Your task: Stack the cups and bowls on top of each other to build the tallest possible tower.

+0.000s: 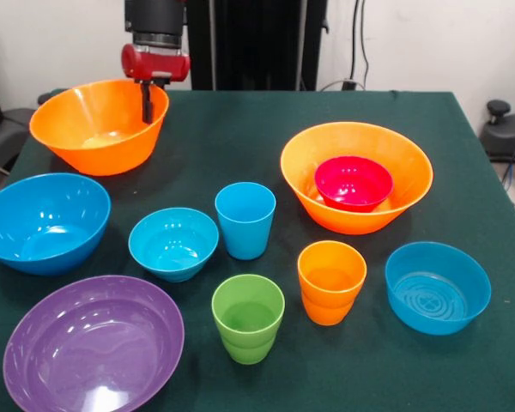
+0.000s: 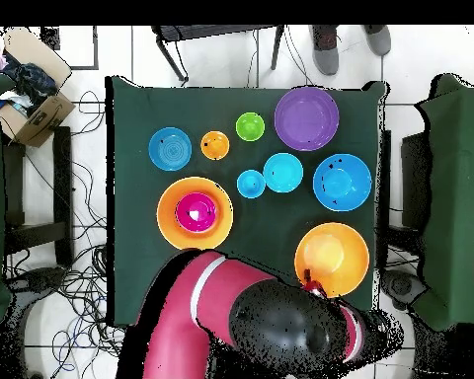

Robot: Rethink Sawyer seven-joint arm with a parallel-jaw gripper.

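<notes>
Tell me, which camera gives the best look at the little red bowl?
The front view: it shows the red bowl sitting inside an orange bowl, with its rim, its outer wall and its hollow all plain. The overhead view shows the red bowl only as a flat disc in the middle of the orange ring.

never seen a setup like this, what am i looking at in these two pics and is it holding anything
It is one robot arm, red and black, at a green table. One picture faces it across the table; the other looks straight down.

Its gripper hangs at the rim of an empty orange bowl; whether it grips it, I cannot tell.

A red bowl sits in a second orange bowl. Standing alone: three blue bowls, a purple bowl, and blue, green and orange cups. No tower yet.
</notes>
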